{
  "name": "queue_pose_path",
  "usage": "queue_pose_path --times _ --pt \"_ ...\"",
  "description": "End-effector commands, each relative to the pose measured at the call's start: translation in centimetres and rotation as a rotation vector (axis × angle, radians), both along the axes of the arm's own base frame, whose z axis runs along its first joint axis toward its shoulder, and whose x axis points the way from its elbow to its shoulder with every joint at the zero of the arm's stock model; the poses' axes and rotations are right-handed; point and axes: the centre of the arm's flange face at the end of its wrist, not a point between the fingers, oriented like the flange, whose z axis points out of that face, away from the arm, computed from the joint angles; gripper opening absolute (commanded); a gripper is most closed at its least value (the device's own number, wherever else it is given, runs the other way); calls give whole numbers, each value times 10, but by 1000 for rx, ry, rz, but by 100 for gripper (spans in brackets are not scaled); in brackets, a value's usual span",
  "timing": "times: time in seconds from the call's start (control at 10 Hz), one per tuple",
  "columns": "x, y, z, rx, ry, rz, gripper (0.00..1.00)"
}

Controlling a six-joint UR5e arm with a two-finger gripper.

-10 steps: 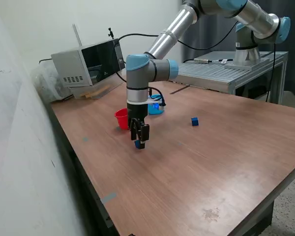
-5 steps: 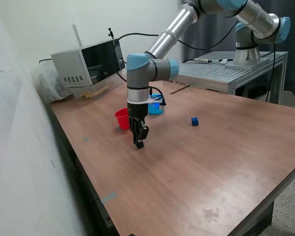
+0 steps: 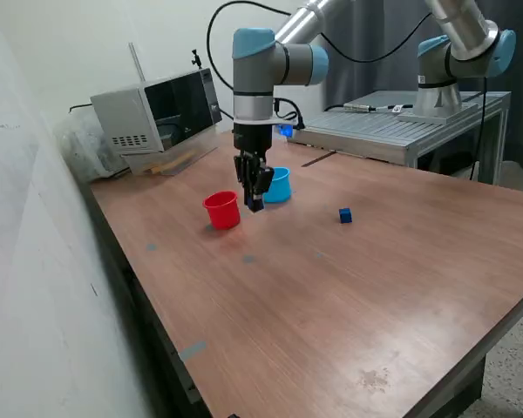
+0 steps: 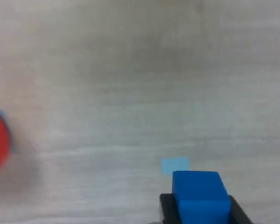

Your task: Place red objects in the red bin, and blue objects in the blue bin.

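Clamping a small blue cube between my two fingers, I hold it well above the wooden table, the jaws closed on its sides with its top face showing in the wrist view. My gripper hangs in the air between the red bin and the blue bin, close to both, with the blue one just toward the exterior view's right and slightly farther back. To do this step well, I judge I should carry the cube fully over the blue bin's mouth, centre it inside the rim, come down a little so it cannot bounce out, and only then part the fingers; letting go where I am now would risk dropping it on the table or against the red rim. My forearm comes down from high on the exterior view's right, and the wrist points straight down, fingers vertical. A second blue cube sits on the table well apart, toward the exterior view's right. I see no red cubes on the table.
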Motion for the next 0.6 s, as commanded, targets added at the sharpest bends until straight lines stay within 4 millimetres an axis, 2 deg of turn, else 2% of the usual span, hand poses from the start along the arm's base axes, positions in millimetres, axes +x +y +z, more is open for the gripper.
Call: queue_pose_path --times 0.0,0.1,0.2,0.4,0.5 --pt "51 13 47 29 -54 -19 0" --pt "67 15 54 35 -72 -22 0" --pt "78 34 58 40 -104 -37 0" --pt "100 105 41 76 -181 -120 0" --pt "106 131 33 85 -203 -148 0"
